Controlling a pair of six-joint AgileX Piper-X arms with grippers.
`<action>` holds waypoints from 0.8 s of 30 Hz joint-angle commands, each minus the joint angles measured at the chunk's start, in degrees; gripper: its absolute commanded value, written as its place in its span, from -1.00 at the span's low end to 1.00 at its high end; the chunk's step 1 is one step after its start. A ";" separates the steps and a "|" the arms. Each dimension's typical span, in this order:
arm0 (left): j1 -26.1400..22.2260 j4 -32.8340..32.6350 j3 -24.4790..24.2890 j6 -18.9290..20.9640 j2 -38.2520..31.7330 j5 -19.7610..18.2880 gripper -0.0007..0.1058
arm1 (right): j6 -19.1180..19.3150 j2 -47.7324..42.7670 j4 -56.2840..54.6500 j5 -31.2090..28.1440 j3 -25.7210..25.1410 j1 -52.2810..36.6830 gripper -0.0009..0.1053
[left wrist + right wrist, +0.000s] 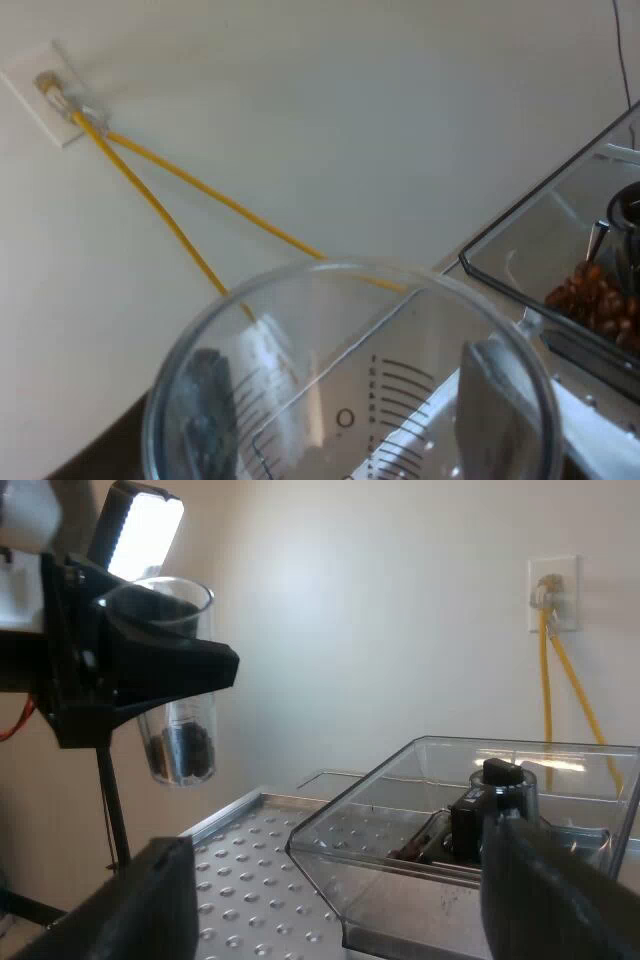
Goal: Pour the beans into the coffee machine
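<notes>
My left pincer (350,415) is clamped on the measuring glass (180,730), one finger on each side of its wall. Glass held about upright, raised near the edge of the espresso machine's dimpled top (250,870), apart from the bean hopper (470,780). Beans (188,752) lie in the glass bottom; hopper beans (595,300) show too. My right pincer (345,910) is spread wide, empty, close before the hopper

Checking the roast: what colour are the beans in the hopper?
The beans are reddish brown; the left wrist view shows them best.
</notes>
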State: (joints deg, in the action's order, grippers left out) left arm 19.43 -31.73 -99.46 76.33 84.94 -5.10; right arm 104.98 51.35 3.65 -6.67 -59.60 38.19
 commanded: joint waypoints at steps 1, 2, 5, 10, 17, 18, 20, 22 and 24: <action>0.82 -0.60 -1.90 0.06 1.36 2.24 -0.46 | 0.19 -0.67 0.40 0.04 -0.23 0.06 0.18; 1.11 -0.59 -1.92 -0.27 1.65 2.26 -0.46 | 0.19 -0.67 0.40 0.04 -0.23 0.06 0.18; 2.58 -0.59 -2.29 -1.53 2.45 2.77 -0.46 | 0.19 -0.67 0.40 0.04 -0.23 0.06 0.18; 5.28 -0.02 -2.69 -2.50 3.43 4.57 -0.46 | 0.19 -0.67 0.40 0.04 -0.23 0.06 0.18; 5.70 -0.15 -5.88 -2.50 5.27 5.75 -0.46 | 0.19 -0.67 0.40 0.04 -0.23 0.06 0.18; 6.06 -0.15 -6.65 -2.50 5.60 5.75 -0.46 | 0.19 -0.67 0.40 0.04 -0.23 0.06 0.18; 6.41 -0.15 -7.85 -2.95 6.19 5.75 -0.46 | 0.19 -0.67 0.40 0.04 -0.23 0.06 0.18; 6.41 -0.15 -8.64 -3.17 6.62 5.75 -0.46 | 0.19 -0.67 0.40 0.04 -0.23 0.06 0.18; 6.40 -0.15 -10.71 -3.28 7.79 6.03 -0.46 | 0.19 -0.67 0.40 0.04 -0.23 0.06 0.18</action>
State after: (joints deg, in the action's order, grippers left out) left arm 25.75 -32.85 -108.33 72.72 91.99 0.00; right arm 104.98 51.35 3.65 -6.67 -59.60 38.19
